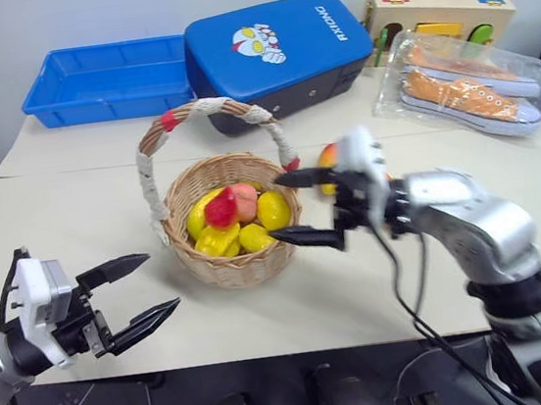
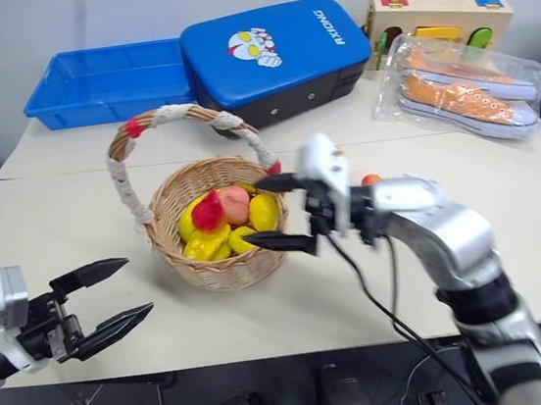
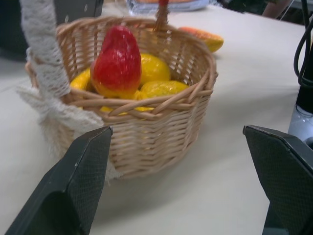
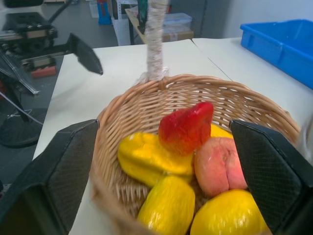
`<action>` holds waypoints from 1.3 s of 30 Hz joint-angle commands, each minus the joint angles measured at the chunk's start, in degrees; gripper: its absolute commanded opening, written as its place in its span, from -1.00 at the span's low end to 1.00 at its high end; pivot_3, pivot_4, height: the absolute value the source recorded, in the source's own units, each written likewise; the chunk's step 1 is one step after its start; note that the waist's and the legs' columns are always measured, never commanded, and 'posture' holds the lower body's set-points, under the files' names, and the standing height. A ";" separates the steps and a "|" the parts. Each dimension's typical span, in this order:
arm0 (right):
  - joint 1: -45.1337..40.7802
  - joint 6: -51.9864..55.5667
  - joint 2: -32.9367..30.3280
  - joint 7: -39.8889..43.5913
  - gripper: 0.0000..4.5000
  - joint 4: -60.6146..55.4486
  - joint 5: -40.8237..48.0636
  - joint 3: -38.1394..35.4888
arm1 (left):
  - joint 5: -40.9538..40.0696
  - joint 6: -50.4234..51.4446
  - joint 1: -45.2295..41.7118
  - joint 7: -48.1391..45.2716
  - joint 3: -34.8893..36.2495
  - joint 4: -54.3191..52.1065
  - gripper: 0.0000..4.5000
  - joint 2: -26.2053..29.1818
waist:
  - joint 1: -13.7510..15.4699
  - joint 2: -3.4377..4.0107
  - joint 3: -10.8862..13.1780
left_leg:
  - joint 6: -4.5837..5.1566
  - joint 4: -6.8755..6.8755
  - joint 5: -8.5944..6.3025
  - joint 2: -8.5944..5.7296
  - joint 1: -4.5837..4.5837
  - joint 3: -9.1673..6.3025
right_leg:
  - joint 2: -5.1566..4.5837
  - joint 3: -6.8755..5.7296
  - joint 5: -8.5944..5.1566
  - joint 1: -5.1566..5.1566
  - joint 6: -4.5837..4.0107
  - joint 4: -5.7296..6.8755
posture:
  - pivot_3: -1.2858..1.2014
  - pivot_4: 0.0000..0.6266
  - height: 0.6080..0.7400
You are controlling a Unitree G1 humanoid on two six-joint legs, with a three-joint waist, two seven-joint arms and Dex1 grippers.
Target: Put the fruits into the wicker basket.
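Beside the wicker basket of fruits, the right gripper hangs wide open, empty; left gripper likewise open, holding nothing.

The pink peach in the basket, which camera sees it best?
The right wrist view: the peach lies close and unhidden inside the wicker basket, beside a red-tipped mango. Both eye views show it small, partly behind that mango. In the left wrist view the mango and the basket wall block it.
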 commanded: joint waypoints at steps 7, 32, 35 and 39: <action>26.45 -27.30 -4.46 5.11 0.99 10.32 -5.14 -26.83 | 2.96 -5.66 -6.82 -3.14 -1.62 5.73 1.00 0.93 | 0.00 0.00 0.01 | 0.08 0.05 -0.02 -0.05 0.30 0.01 | 0.02 0.02 0.03 0.42 0.06 -0.16 | 0.03 -0.52 1.00; -34.36 7.10 2.94 -12.91 0.99 62.28 -23.63 3.51 | -12.05 8.44 -14.54 1.40 8.33 3.90 1.00 10.42 | -1.86 0.24 0.16 | -0.06 0.04 0.17 0.01 -0.12 0.19 | 0.09 0.23 0.14 -0.29 0.03 0.10 | 0.03 -0.52 1.00; -39.47 4.70 6.65 -14.24 0.99 72.69 -23.83 1.18 | -11.90 8.25 -16.05 1.74 8.08 4.37 1.00 10.99 | -2.00 0.25 0.16 | -0.09 -0.01 0.18 0.01 -0.11 0.20 | 0.11 0.22 0.14 -0.31 0.02 0.12 | 0.03 -0.52 1.00; -44.07 3.23 9.93 -15.38 0.99 82.40 -24.64 -0.61 | -11.53 8.28 -17.43 1.58 7.74 4.80 1.00 11.43 | -2.19 0.25 0.16 | -0.11 0.05 0.20 0.01 -0.10 0.20 | 0.11 0.22 0.14 -0.31 0.02 0.23 | 0.03 -0.52 1.00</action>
